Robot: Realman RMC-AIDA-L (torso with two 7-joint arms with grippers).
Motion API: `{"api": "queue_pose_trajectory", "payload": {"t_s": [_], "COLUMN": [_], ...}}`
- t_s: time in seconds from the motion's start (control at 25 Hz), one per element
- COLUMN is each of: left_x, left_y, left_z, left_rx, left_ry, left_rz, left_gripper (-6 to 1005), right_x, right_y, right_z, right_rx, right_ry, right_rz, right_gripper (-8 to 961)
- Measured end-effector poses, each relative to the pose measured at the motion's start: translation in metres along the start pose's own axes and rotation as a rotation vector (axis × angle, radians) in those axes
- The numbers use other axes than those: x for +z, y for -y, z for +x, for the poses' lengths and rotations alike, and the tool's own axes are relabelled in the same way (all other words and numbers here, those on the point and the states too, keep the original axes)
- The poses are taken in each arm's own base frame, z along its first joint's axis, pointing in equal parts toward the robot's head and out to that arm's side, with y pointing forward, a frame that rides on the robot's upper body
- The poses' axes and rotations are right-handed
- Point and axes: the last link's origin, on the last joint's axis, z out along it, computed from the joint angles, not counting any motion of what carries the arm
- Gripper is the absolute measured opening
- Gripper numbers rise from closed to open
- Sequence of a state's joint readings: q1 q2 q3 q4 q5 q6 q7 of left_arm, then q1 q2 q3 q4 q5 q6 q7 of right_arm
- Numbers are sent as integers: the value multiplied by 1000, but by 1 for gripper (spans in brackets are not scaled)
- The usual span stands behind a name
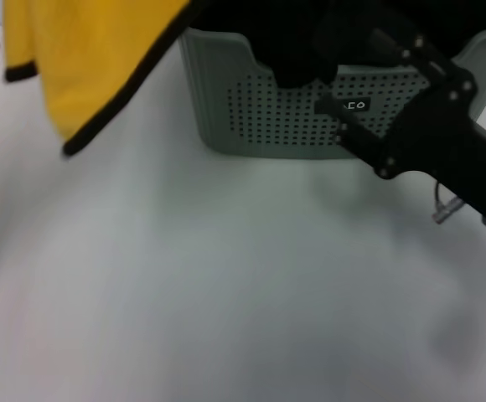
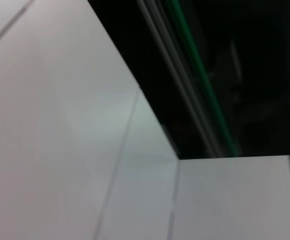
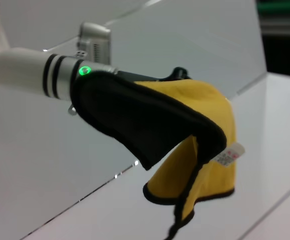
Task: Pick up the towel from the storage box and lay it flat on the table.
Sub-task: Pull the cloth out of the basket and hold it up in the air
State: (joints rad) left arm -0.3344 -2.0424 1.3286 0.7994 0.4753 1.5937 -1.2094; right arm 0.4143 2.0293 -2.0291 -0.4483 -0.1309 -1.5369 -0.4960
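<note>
The towel (image 1: 92, 59) hangs in the air at the upper left of the head view, yellow side out with black edging, right beside the storage box (image 1: 293, 126). In the right wrist view the towel (image 3: 195, 165) drapes over my left gripper (image 3: 177, 75), dark side folded on top and its white tag (image 3: 230, 155) dangling. The cloth hides the fingers, and it hangs from that gripper. My right gripper (image 1: 335, 92) is a black shape against the box's front wall and rim. The white table (image 1: 226, 293) lies below.
The black right arm (image 1: 444, 142) slants in from the right edge across the box's front. A dark mass (image 1: 293, 42) fills the box's top. The left wrist view shows only white panels (image 2: 60, 125) and a dark background.
</note>
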Motion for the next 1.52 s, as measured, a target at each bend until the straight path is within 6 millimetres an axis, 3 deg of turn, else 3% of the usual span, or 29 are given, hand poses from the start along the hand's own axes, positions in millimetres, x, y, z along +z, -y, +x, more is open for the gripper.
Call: {"api": "queue_pose_trajectory", "payload": {"t_s": [0.28,0.56,1.0,1.52], "left_x": [-18,-21,-28,-27], "left_y": [-14,-22,-20,-23], "left_z": [-3,-19,-22,-29], "left_rx": [-98,-138,-118,-151], "left_ry": [27,51,26,25], "left_rz": [-111,-120,-70,-69], "left_gripper": [12,12,12,12], "right_x": [33,64,64,70], "right_y": [-2,-13,-27,-15], "right_z": [-6,0,-15,-12], "right_rx": [-78,-102,-148,-268], "right_ry": [75,83,129,74], "right_rz": [-22,-134,-157,-42], "right_gripper": [657,655,653,597]}}
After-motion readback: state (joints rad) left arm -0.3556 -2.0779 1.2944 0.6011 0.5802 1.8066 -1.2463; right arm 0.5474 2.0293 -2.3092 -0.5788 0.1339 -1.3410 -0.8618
